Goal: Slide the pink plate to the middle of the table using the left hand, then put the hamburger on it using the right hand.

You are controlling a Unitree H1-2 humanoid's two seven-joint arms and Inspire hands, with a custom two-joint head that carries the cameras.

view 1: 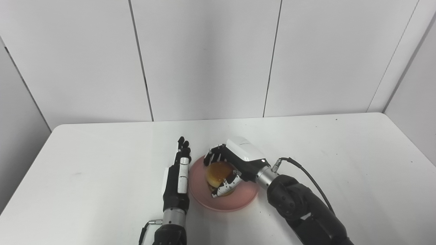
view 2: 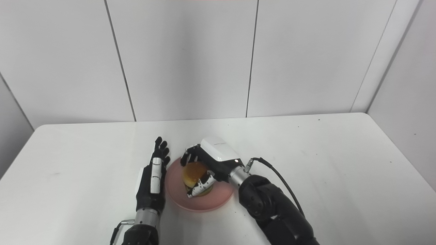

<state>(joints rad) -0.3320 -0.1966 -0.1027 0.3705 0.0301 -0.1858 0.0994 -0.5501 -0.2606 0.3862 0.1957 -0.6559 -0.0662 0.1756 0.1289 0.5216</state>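
The right hand (view 1: 235, 163) is wrapped around the hamburger (view 1: 218, 173), with its fingers (view 1: 213, 157) curled over the far side of the bun and its thumb (view 1: 226, 185) pressed against the near side. The hamburger sits over the centre of the pink plate (view 1: 238, 200); contact between its base and the plate cannot be confirmed. The plate rests on the white surface (view 1: 340, 163), near the middle and toward the front edge. The left hand (view 2: 153, 180) lies just beside the left rim of the plate, fingers extended and spread slightly, holding nothing. A black cable (view 1: 306, 175) loops from the right wrist.
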